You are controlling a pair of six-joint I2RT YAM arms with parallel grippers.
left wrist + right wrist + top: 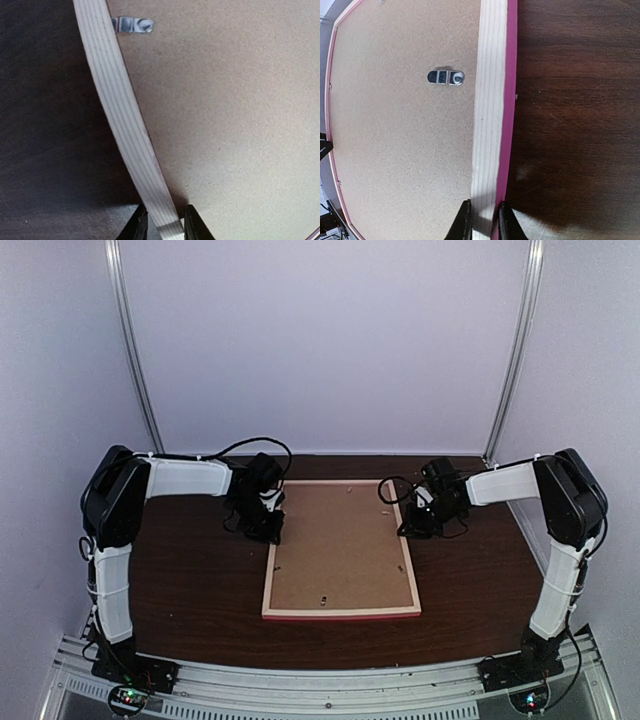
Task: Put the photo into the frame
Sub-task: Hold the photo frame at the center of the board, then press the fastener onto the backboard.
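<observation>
Left hand (165, 222) is closing around one side rail and right hand (482, 216) pinches the opposite side rail of the frame (340, 611), face-down on the counter (200, 590).

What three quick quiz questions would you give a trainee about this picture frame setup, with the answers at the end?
1. True or false: the frame lies back side up, with the brown backing board in it.
2. The right gripper straddles: A) the frame's right rail, B) the frame's near rail, C) the backing board's middle.
3. Short answer: can the photo be seen in any view?
Key: 1 true; 2 A; 3 no, none shows it.
</observation>
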